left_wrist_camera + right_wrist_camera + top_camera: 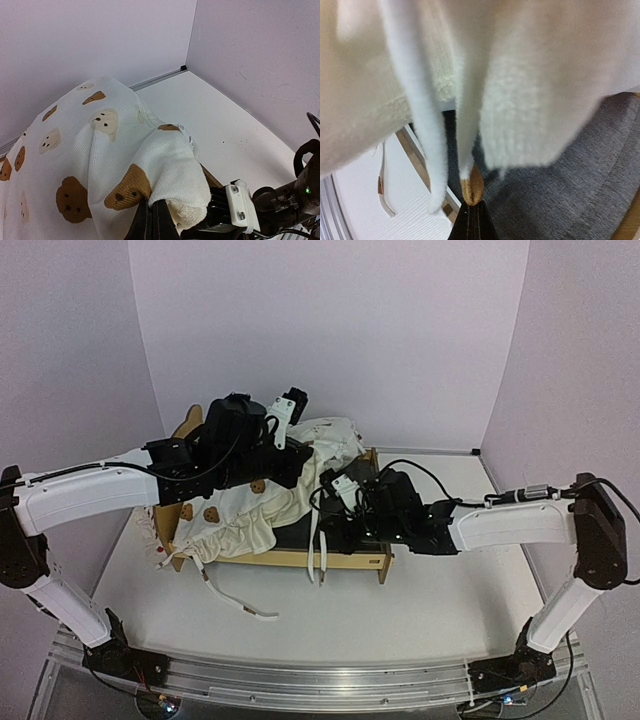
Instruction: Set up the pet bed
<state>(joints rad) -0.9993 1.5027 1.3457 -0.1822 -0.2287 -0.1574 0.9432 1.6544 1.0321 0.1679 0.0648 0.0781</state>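
The light plywood pet bed with its grey felt base stood on the white table, while the cream bear-print cushion was held bunched over it, clamped by the left gripper while the right gripper pinched one of its ties (other ties dangling loose), so spreading and tying were judged outstanding.

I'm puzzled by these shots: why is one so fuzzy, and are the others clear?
Right wrist view: the cushion hangs near the lens, blurred and washed out; the grey felt of the bed behind is sharper. Left wrist view: bear print crisp, light even. Top view: soft light, faint shadows; the near rail of the table bows, a wide-lens effect.
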